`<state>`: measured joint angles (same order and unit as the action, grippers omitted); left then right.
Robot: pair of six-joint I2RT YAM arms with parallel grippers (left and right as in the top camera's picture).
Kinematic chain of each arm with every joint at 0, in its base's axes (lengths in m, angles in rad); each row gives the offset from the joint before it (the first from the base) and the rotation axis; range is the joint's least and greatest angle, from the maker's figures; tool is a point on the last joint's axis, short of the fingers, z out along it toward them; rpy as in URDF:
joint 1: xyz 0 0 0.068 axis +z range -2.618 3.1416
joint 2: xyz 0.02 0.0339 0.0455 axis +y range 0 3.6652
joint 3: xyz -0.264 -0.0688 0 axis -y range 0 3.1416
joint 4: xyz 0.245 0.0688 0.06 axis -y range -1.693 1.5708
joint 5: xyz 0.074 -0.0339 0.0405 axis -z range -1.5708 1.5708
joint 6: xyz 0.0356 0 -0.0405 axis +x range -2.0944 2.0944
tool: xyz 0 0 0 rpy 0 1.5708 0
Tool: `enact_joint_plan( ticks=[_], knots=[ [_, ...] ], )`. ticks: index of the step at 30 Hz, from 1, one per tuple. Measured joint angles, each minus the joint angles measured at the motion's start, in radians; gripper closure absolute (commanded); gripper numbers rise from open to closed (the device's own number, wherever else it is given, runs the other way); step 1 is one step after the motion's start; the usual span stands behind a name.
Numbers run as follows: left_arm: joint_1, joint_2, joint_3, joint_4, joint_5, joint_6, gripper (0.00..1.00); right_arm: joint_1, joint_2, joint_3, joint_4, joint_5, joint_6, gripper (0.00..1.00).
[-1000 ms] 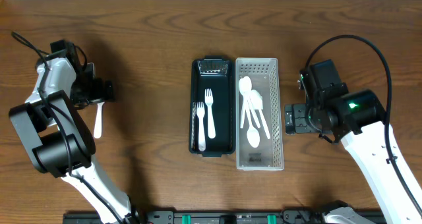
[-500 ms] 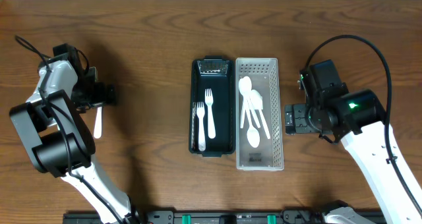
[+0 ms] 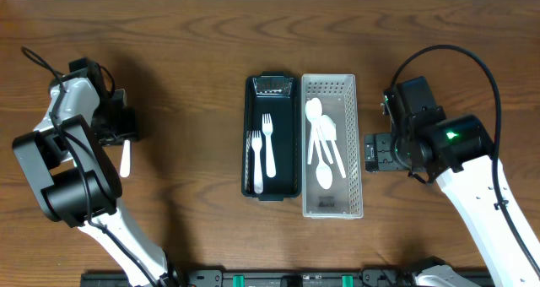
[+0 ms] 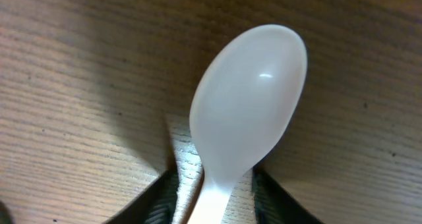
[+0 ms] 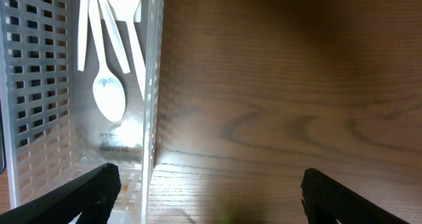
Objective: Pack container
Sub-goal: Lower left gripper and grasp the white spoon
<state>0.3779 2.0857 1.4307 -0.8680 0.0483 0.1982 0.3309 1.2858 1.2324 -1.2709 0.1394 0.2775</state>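
A white spoon (image 4: 250, 118) lies flat on the wood at 9 o'clock from the black tray (image 3: 248, 135) and the white basket (image 3: 333, 201), well apart from both. The left gripper (image 3: 122, 133) straddles its handle, jaws parted with a gap on either side. The right gripper (image 5: 211, 197) hangs at the basket's 3 o'clock, spread wide and empty.

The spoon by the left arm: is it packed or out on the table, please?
Out. The spoon lies on the table, flanked by the left gripper, far from the basket and tray.
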Motion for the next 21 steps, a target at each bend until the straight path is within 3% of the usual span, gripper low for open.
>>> enact_joint_plan(
  ticks=[14,21],
  knots=[
    [0.000,0.000,0.000,-0.002,-0.003,0.005,0.93,0.000,0.000,0.000,0.000,0.000,0.000,0.09],
    [-0.003,0.000,0.000,-0.029,-0.003,-0.003,0.94,0.000,0.000,0.000,0.000,0.000,0.000,0.09]
  ],
)
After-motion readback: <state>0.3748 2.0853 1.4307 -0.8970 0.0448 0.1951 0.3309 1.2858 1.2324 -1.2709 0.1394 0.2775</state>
